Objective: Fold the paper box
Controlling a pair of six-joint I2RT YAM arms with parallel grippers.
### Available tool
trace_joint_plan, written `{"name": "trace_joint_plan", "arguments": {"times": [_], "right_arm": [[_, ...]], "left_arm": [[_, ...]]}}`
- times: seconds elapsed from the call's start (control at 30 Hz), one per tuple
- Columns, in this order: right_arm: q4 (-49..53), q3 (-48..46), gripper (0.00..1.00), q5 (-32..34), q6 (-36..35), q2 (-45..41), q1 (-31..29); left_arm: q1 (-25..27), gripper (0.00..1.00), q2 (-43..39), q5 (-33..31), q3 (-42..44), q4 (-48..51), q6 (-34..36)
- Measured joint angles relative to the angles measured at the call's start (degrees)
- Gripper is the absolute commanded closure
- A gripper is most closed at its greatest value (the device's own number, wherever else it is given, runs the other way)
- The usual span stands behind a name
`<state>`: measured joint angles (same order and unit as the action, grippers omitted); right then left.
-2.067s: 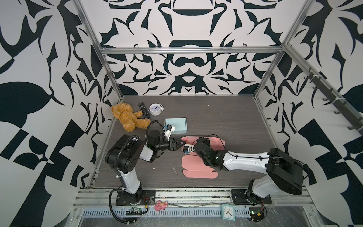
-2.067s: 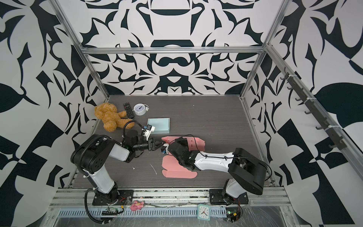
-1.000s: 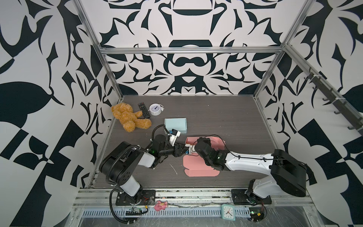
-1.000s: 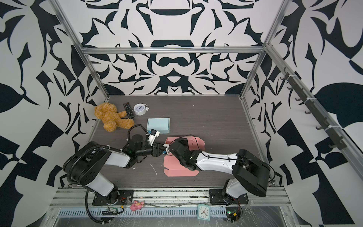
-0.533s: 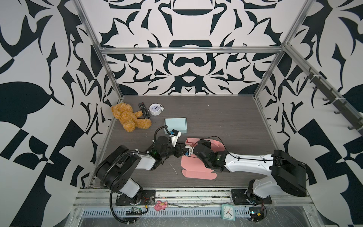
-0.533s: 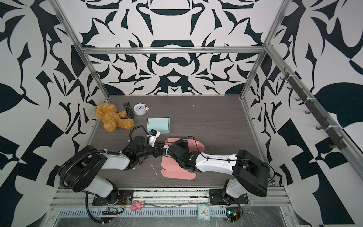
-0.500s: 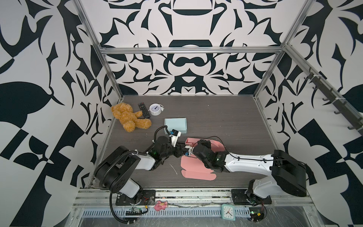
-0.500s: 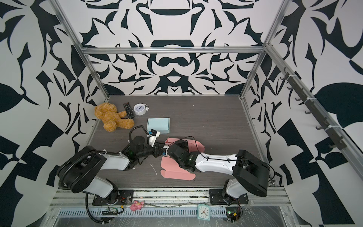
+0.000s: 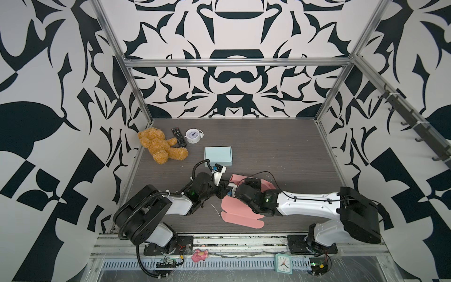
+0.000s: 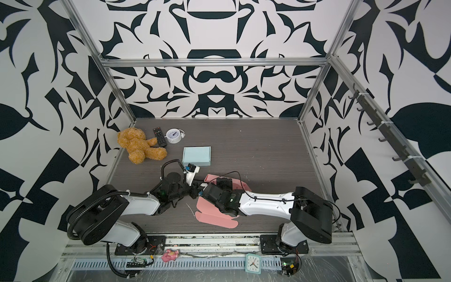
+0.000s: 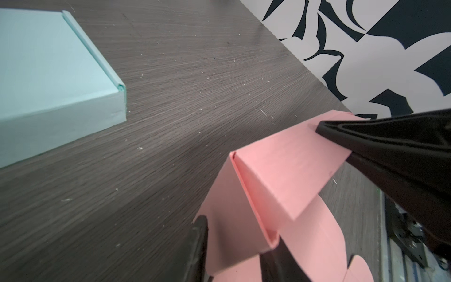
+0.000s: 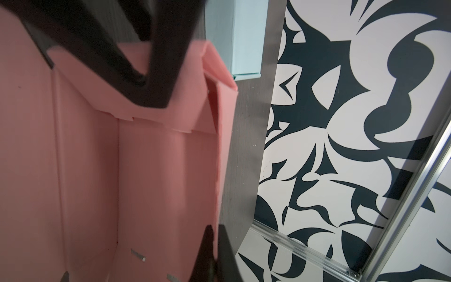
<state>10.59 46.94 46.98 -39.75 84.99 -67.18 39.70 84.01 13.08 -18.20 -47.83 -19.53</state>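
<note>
I'm bracing the box at lower centre with the closed right gripper, creasing its wall squarely between the left gripper's narrow jaws, whether clamped I cannot tell.

Soft, even light fills both top views, leaving faint shadows on the table, while close to my wrist cameras the paper box and my left tool blur.
</note>
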Motion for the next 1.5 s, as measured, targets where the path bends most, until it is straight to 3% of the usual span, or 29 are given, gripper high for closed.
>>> {"name": "trace_joint_plan", "arguments": {"times": [0.3, 0.77, 1.17, 1.5], "right_arm": [[2.99, 1.40, 1.00, 0.76, 5.01, 0.98, -1.62], [5.01, 1.75, 0.99, 0.22, 10.01, 0.74, -2.43], [6.08, 1.68, 0.75, -3.76, 14.49, -3.06, -3.89], [6.67, 0.46, 0.49, -8.66, 21.46, -13.27, -3.91]], "left_arm": [[2.38, 0.64, -3.04, -5.73, 1.38, 1.38, 2.54], [5.33, 0.79, -4.92, -11.52, 1.77, 1.88, 5.55], [6.38, 0.85, -5.22, -17.00, 2.08, 2.05, 7.82], [6.45, 0.85, -7.41, -19.89, 3.23, 3.50, 9.18]]}}
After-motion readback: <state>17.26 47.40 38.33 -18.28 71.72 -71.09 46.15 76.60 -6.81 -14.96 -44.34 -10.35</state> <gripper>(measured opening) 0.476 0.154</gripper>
